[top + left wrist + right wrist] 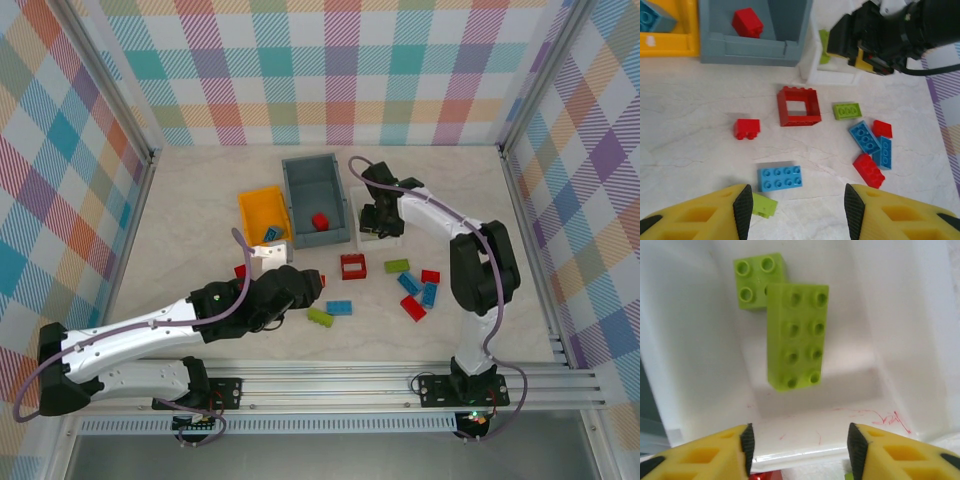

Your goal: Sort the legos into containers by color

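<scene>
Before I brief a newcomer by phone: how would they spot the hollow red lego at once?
Find the grey-blue bin at the back middle of the table. Just nearer than its right corner lies the red lego frame. Unlike the solid bricks around it, it is an open square showing table through it.

Pastel plaid walls (340, 70) enclose a marbled tabletop (190, 220).

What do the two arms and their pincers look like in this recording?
Both the left arm and right arm have white links joined by bulky black joints, with a grey-purple cable looping along each. The left pincer and right pincer have yellow fingers with cut-out windows and black inner pads.
</scene>
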Controlling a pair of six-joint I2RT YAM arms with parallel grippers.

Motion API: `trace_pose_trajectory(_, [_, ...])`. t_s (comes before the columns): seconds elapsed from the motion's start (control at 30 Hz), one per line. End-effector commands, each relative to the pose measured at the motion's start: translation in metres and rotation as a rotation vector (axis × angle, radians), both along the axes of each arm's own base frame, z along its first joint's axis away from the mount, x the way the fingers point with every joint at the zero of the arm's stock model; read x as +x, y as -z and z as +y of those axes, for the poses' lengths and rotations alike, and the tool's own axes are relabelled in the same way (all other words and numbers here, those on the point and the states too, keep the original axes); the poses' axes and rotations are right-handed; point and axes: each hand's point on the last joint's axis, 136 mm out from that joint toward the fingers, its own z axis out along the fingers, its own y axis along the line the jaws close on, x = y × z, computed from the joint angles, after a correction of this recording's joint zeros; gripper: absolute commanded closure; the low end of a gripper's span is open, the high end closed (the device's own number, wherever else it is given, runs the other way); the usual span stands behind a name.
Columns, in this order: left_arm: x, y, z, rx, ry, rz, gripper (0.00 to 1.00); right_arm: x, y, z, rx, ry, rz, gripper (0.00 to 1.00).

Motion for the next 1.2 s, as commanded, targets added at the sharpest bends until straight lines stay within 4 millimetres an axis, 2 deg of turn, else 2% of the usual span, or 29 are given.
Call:
trace_pose_trajectory(0.0, [-0.004, -0.006, 0.038, 0.059, -0.107, 0.001, 0.47, -0.004, -0.025, 0.001, 0.018, -0.018, -0.038, 0.42])
trace_pose_trajectory(0.07, [-0.006, -0.002, 0.059, 0.088, -0.159, 0.029, 0.47, -0.009, -0.042, 0.004, 0.028, -0.044, -0.085, 0.42])
trace_pose_trajectory(0.17, [-0.011, 0.018, 0.105, 0.149, -0.284, 0.136, 0.44, -0.024, -0.077, 0.015, 0.043, -0.102, -0.181, 0.43])
trace_pose_trajectory(0.23, [-0.018, 0.041, 0.136, 0.163, -0.381, 0.248, 0.41, -0.045, -0.095, 0.034, 0.074, -0.174, -0.247, 0.43])
trace_pose_trajectory(0.3, [-0.026, 0.069, 0.16, 0.124, -0.476, 0.351, 0.38, -0.076, -0.105, 0.065, 0.121, -0.287, -0.307, 0.43])
trace_pose_trajectory(0.37, [-0.03, 0.089, 0.173, 0.034, -0.566, 0.415, 0.36, -0.109, -0.104, 0.096, 0.184, -0.397, -0.324, 0.43])
trace_pose_trajectory(0.5, [-0.027, 0.122, 0.186, -0.145, -0.751, 0.541, 0.31, -0.182, -0.096, 0.156, 0.325, -0.652, -0.333, 0.4])
trace_pose_trajectory(0.6, [-0.018, 0.14, 0.192, -0.256, -0.899, 0.596, 0.29, -0.226, -0.092, 0.186, 0.4, -0.801, -0.328, 0.36])
trace_pose_trajectory(0.67, [-0.014, 0.142, 0.202, -0.298, -1.003, 0.584, 0.25, -0.245, -0.091, 0.196, 0.44, -0.855, -0.319, 0.33])
trace_pose_trajectory(0.73, [-0.007, 0.145, 0.21, -0.364, -1.086, 0.565, 0.22, -0.259, -0.091, 0.203, 0.476, -0.896, -0.316, 0.3])
trace_pose_trajectory(0.83, [-0.005, 0.161, 0.216, -0.454, -1.202, 0.608, 0.21, -0.271, -0.091, 0.21, 0.501, -0.924, -0.297, 0.29])
trace_pose_trajectory(1.03, [0.003, 0.187, 0.222, -0.556, -1.312, 0.641, 0.25, -0.277, -0.09, 0.213, 0.5, -0.929, -0.285, 0.3])
trace_pose_trajectory(1.17, [0.012, 0.193, 0.229, -0.538, -1.342, 0.631, 0.28, -0.279, -0.092, 0.212, 0.499, -0.929, -0.284, 0.3])
